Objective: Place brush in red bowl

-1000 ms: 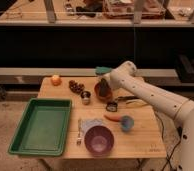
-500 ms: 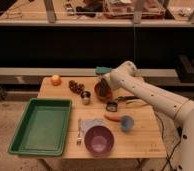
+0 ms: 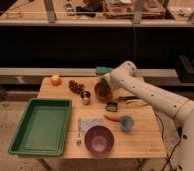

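The brush (image 3: 111,105) is a small black object lying on the wooden table (image 3: 145,137), just in front and to the right of the red bowl (image 3: 98,93). The red bowl stands at the middle back of the table, partly hidden by my arm. My gripper (image 3: 105,88) reaches in from the right and hangs over the red bowl, above and behind the brush. Nothing shows in its grasp.
A round metal cup (image 3: 85,97) stands left of the red bowl. Dark fruit (image 3: 76,86) and an orange (image 3: 56,79) lie at the back left. A green tray (image 3: 41,125), purple bowl (image 3: 99,139), blue cup (image 3: 126,122), carrot (image 3: 113,118) and thin yellowish item (image 3: 135,104) are nearby.
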`<move>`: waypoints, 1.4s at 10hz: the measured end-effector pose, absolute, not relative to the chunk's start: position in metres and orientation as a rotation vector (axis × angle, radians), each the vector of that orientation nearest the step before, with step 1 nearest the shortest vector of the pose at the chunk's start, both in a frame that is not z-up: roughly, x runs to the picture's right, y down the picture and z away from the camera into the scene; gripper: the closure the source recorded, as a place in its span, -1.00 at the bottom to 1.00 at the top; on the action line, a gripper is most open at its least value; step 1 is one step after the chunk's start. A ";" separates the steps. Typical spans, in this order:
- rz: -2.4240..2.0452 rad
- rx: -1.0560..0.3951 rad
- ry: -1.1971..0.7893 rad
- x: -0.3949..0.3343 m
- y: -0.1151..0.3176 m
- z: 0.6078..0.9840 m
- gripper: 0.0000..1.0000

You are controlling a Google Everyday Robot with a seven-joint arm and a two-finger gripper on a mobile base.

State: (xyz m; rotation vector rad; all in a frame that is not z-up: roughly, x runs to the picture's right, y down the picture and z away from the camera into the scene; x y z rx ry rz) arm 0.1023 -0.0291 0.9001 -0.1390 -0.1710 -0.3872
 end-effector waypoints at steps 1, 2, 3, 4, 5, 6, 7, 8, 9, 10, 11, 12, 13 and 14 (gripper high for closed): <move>-0.387 -0.139 -0.171 0.102 -0.029 0.900 -0.60; -0.387 -0.139 -0.171 0.102 -0.029 0.900 -0.60; -0.387 -0.139 -0.171 0.102 -0.029 0.900 -0.60; -0.387 -0.142 -0.167 0.104 -0.029 0.900 -0.60; -0.385 -0.163 -0.153 0.110 -0.033 0.899 -0.60; -0.375 -0.183 -0.161 0.113 -0.034 0.898 -0.60; -0.362 -0.200 -0.152 0.129 -0.037 0.894 -0.60; -0.343 -0.219 -0.143 0.145 -0.038 0.889 -0.60; -0.328 -0.245 -0.117 0.166 -0.037 0.883 -0.60; -0.329 -0.275 -0.090 0.178 -0.034 0.878 -0.60; -0.336 -0.322 -0.065 0.183 -0.025 0.877 -0.60; -0.346 -0.380 -0.039 0.186 -0.016 0.879 -0.60; -0.341 -0.401 -0.047 0.185 -0.009 0.882 -0.60; -0.334 -0.415 -0.055 0.187 -0.001 0.888 -0.60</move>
